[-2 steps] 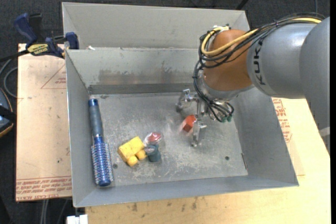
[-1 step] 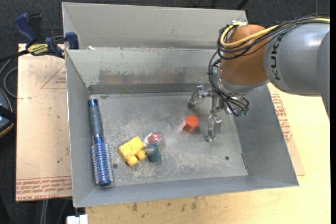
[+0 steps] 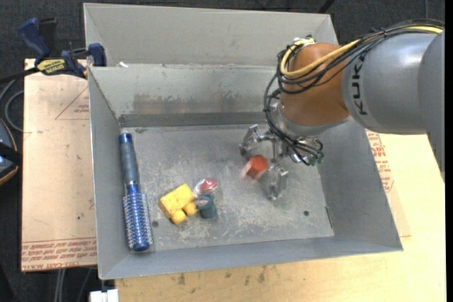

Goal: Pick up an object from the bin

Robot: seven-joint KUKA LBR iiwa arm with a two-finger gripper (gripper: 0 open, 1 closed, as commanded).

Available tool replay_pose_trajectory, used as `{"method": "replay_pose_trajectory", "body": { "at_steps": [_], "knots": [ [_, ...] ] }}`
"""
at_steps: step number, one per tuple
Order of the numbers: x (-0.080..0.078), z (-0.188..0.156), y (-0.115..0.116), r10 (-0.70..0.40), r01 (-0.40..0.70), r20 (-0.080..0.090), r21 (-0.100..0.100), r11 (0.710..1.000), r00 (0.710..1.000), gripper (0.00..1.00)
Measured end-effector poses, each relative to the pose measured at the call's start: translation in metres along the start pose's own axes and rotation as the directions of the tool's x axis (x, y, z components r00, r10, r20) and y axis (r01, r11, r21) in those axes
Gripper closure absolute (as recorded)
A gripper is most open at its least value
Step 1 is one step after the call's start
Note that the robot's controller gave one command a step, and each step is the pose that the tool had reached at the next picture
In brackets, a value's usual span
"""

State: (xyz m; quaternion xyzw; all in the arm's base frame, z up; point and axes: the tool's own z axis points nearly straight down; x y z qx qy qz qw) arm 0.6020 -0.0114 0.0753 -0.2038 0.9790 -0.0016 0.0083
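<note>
My gripper hangs over the middle-right of the bin floor, under the orange wrist cover. Its two fingers stand apart, one at the upper left and one at the lower right. A small red block sits in the gap between them, closer to the upper-left finger. I cannot tell whether either finger touches it. The gripper is open.
To the left lies a small cluster: a yellow block, a dark teal piece and a small red-and-clear thing. A blue hairbrush lies along the left wall. The arm comes in from the right.
</note>
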Motion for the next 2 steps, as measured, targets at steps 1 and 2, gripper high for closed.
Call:
{"method": "replay_pose_trajectory", "body": {
  "at_steps": [1,2],
  "knots": [
    [-0.002,-0.001,0.000,0.001,-0.001,0.006,-0.001,1.000,1.000,1.00],
    [-0.020,-0.149,-0.016,-0.008,0.008,-0.004,-0.002,1.000,1.000,1.00]
  ]
}}
